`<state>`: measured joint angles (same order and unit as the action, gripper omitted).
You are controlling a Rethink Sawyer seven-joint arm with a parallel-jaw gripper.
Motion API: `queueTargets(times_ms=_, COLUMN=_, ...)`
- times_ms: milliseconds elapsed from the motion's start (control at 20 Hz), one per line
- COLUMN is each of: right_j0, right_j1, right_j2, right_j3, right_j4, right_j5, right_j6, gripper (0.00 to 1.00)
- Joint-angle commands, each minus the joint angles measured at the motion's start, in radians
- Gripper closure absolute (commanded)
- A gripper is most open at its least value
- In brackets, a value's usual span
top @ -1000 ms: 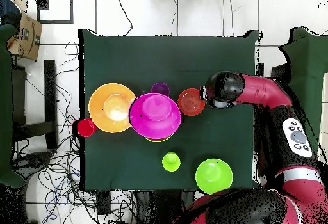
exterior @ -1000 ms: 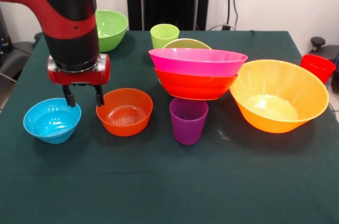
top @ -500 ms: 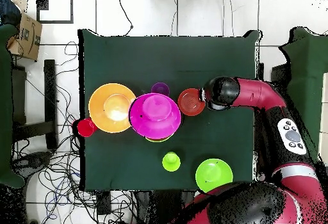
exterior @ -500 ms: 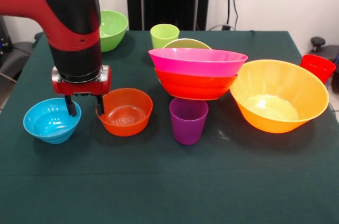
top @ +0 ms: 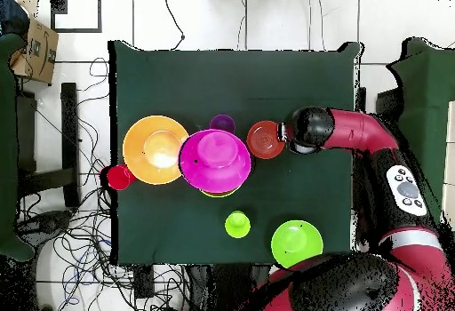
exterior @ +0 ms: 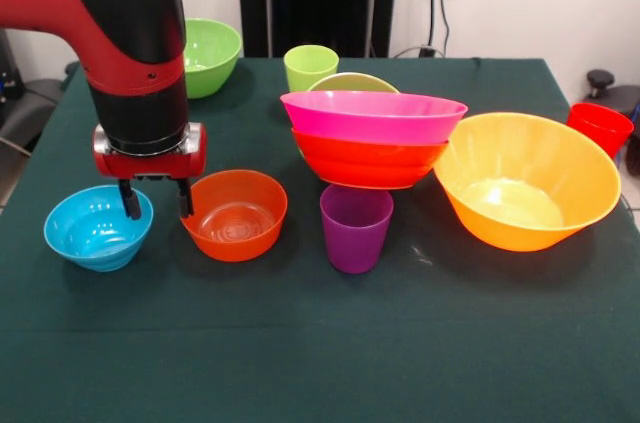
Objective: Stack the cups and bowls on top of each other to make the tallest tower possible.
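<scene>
My gripper (exterior: 157,205) hangs open between the small blue bowl (exterior: 97,228) and the small orange-red bowl (exterior: 235,215). One finger is over the blue bowl's rim, the other at the orange-red bowl's left rim. Nothing sits between them. In the overhead view the arm (top: 347,131) hides the gripper and the blue bowl beside the orange-red bowl (top: 265,139). The tower (exterior: 372,138) is a pink bowl nested on a red-orange bowl, with a lime green rim (exterior: 352,81) showing behind. The purple cup (exterior: 355,227) stands in front of it.
A large orange bowl (exterior: 525,181) sits at the right, and a red cup (exterior: 599,127) at the table's right edge. A lime green cup (exterior: 310,66) and a lime green bowl (exterior: 208,55) stand at the far side. The green cloth (exterior: 320,343) covers the table.
The gripper came down between the blue and orange-red bowls, then edged slightly left. The orange-red bowl shifted a little toward the front. The fingers kept the same spread.
</scene>
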<state>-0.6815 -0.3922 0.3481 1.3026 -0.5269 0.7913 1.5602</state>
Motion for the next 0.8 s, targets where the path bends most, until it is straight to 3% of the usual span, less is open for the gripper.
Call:
queueTargets(times_ms=50, right_j0=-0.005, right_j1=0.033, right_j2=0.04, right_j3=0.02, right_j4=-0.071, right_j5=-0.028, right_j6=-0.166, gripper=0.0)
queueTargets(times_ms=800, right_j0=-0.006, right_j1=0.051, right_j2=0.041, right_j3=0.0, right_j4=-0.087, right_j5=-0.045, right_j6=-0.179, gripper=0.0)
